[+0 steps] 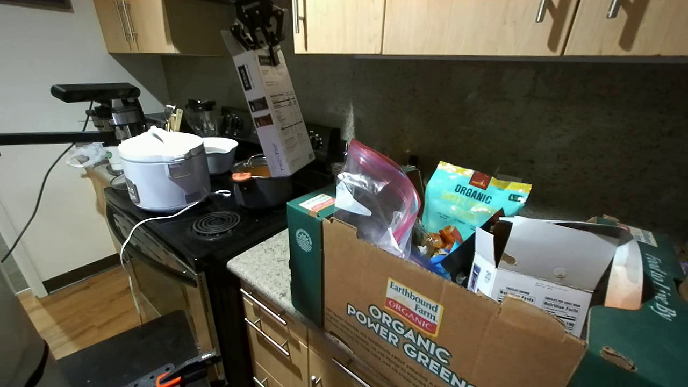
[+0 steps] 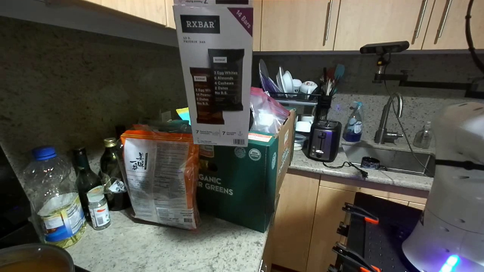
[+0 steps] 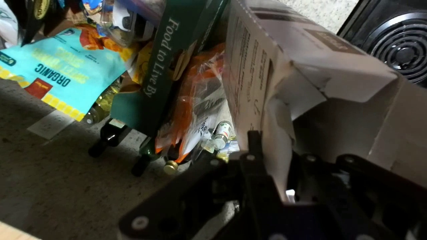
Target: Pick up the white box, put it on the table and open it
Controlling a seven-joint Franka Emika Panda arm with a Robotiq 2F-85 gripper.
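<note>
In an exterior view: gripper (image 1: 269, 51), jaws nearly together, pinches white box (image 1: 279, 115) by its top, tilted aloft; held: 1 | In an exterior view: box hangs above countertop (image 2: 170, 247) level, presumably for clearance; orange-trimmed bag (image 2: 162, 185): 1 | Wrist view: fingers (image 3: 255, 143) straddle box's creased edge, likely chosen as thin; burner (image 3: 403, 55): 1

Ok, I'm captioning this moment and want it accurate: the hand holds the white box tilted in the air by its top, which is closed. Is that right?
No, the white box is open at the top, not closed: the wrist view shows its inside. The rest is right: the hand holds it tilted in the air by that end.
</note>
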